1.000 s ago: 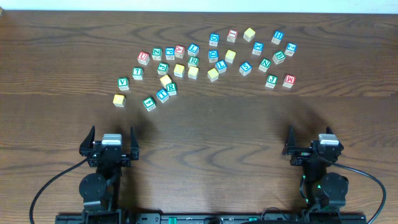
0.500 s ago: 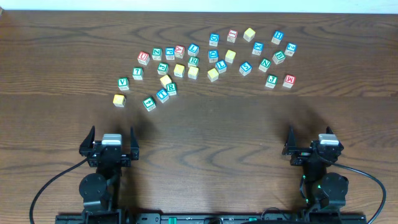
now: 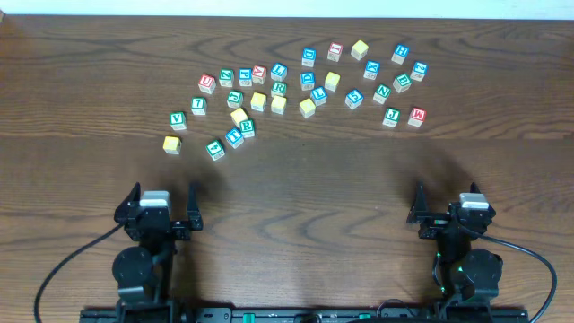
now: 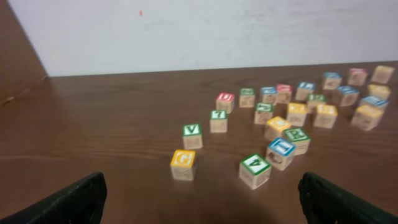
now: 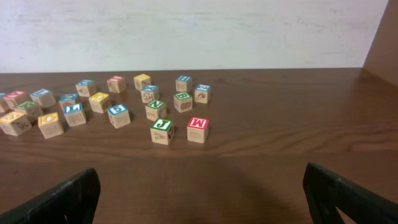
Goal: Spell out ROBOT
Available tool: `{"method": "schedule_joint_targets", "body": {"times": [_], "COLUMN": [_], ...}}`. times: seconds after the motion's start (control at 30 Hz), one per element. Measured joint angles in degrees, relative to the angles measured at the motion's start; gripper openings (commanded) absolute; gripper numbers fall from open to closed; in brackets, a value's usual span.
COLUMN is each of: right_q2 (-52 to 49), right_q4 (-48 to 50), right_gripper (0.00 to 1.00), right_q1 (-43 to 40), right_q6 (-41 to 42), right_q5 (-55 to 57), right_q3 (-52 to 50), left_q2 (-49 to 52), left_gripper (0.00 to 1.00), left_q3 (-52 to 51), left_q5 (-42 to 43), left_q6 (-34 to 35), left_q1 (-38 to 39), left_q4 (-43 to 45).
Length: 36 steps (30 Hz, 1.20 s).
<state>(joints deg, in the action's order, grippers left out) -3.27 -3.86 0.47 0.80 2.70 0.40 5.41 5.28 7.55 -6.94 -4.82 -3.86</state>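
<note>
Wood table (image 3: pixel 296 179) bears no spelled word yet. My left gripper (image 4: pixel 202 190) and right gripper (image 5: pixel 199 186) gape wide, empty, well short of block R (image 3: pixel 247 127), at the near edge of the blocks (image 3: pixel 308 81). Next, I judge, left reaches out toward the blocks.

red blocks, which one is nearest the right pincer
The red M block, next to the green J block, ahead of the right pincer; the other red blocks sit far off to the left.

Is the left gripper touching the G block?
Apart. Overhead shows a strip of bare table between the G block and the left gripper, which is open.
</note>
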Motion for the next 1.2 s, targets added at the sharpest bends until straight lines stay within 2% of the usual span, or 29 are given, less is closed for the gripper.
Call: {"method": "schedule_joint_targets", "body": {"times": [0.1,0.27,0.37,0.57,0.9,1.0,1.2], "right_q2": [0.02,0.02,-0.02,-0.04,-0.04,-0.04,-0.04], "right_q4": [0.0,0.0,0.02,-0.04,0.0,0.0,0.0], "right_gripper": [0.99,0.99,0.99,0.99,1.0,0.99,0.99], "right_q1": [0.0,0.0,-0.02,-0.02,-0.02,-0.02,-0.02], "right_q6": [0.0,0.0,-0.02,0.0,-0.02,-0.02,-0.02], "right_q5": [0.0,0.0,0.0,0.0,0.0,0.0,0.0], "right_q3": [0.0,0.0,0.0,0.0,0.0,0.0,0.0], "left_q2": [5.77,21.18,33.14,55.6,84.39,89.9,96.3], "left_gripper": [0.98,0.98,0.98,0.98,0.98,0.98,0.97], "left_q3": [5.44,18.25,28.79,53.02,93.26,98.99,99.97], "left_q5": [1.95,6.69,10.51,14.03,15.08,15.13,15.98], "left_q6": [1.01,3.61,4.35,5.25,4.59,4.35,5.62], "left_q1": [-0.02,0.0,0.0,0.07,4.87,6.58,9.57], "left_q4": [-0.07,-0.63,-5.68,-25.18,-56.39,-59.28,-59.91]}}
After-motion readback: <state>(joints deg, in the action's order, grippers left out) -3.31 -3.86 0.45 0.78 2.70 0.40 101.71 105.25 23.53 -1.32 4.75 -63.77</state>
